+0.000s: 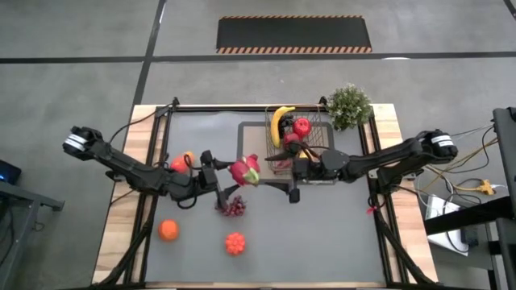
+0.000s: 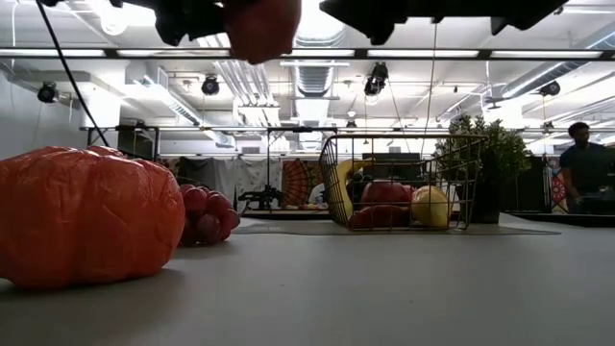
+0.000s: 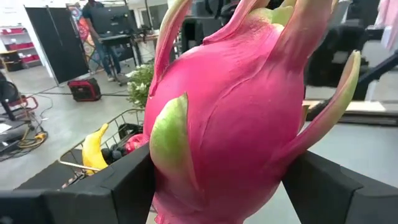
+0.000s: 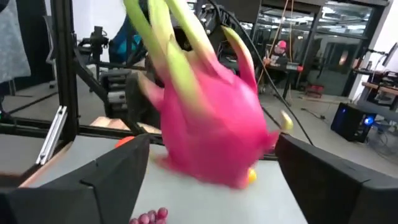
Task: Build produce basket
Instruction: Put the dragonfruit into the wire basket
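At frame centre we see the left gripper (image 1: 228, 179) clamping the dragon fruit (image 1: 245, 171); the right gripper (image 1: 295, 172), beside the basket (image 1: 319, 138), gapes empty.

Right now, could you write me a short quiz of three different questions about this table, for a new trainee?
1. True or false: the left tool holds the dragon fruit.
2. Which fruit lies in the basket? A) the banana B) the grapes C) the orange
3. Fill in: the right tool has its fingers ____.

Key: 1 true; 2 A; 3 open, holding nothing.
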Motion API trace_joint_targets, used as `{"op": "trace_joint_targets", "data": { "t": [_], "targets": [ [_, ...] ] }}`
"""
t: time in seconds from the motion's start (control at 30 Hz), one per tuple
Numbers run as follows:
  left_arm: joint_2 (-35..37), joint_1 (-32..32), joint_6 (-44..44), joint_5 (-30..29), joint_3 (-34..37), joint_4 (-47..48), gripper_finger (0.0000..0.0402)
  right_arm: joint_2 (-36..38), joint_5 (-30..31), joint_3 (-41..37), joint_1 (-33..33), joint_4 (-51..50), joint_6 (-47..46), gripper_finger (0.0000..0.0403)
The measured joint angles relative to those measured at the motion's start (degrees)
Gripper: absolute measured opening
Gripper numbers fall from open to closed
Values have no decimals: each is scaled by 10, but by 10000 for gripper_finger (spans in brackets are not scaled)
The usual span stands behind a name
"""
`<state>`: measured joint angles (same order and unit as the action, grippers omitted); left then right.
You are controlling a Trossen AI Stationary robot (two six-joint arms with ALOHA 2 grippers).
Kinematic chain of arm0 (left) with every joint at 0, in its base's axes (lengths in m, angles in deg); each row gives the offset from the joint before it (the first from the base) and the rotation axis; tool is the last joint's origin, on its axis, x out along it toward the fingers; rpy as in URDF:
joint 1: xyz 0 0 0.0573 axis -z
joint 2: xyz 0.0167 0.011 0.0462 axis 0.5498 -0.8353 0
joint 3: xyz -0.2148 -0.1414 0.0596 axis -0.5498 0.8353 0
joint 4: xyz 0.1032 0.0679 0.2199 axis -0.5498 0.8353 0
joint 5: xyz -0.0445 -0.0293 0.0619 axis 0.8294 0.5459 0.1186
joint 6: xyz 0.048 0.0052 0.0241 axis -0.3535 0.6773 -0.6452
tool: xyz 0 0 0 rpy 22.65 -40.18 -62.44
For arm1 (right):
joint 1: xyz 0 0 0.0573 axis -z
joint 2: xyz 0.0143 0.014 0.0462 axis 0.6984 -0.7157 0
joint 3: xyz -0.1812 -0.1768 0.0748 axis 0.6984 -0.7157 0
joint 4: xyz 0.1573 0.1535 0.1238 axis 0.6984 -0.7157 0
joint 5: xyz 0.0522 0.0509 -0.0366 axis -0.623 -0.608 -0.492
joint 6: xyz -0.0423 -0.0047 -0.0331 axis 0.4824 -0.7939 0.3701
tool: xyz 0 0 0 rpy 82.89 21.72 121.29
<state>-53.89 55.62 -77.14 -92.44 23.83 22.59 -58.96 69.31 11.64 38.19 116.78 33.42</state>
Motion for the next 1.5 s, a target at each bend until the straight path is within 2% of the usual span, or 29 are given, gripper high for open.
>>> {"op": "trace_joint_targets", "data": {
  "t": [0.1, 0.27, 0.47, 0.63, 0.87, 0.97, 1.27, 1.33, 1.5],
  "targets": [
    [-25, -9, -1, 0, -4, -15, 283, -27, 0, 9, 0, 19, 6, 356],
    [-47, -22, 5, -4, -9, -42, 283, -61, 7, 36, 1, 22, 35, 358],
    [-51, -24, 8, -11, -13, -52, 283, -84, 52, 69, 1, 17, 68, 353],
    [-51, -23, 7, -6, -11, -52, 283, -90, 55, 85, 1, 5, 68, 316],
    [-51, -24, 5, -3, -10, -48, 283, -90, 69, 85, 1, -16, 63, 213],
    [-51, -24, 4, -4, -10, -48, 286, -90, 70, 85, 1, -18, 64, 183],
    [-46, -24, -9, -3, -10, -40, 355, -84, 79, 85, 1, -42, 36, 172],
    [-36, -24, -19, -1, -10, -29, 362, -74, 99, 85, 1, -57, 22, 172],
    [-9, -22, -49, 4, -12, -15, 365, -43, 199, 83, 14, -124, -29, 171]
  ]
}}
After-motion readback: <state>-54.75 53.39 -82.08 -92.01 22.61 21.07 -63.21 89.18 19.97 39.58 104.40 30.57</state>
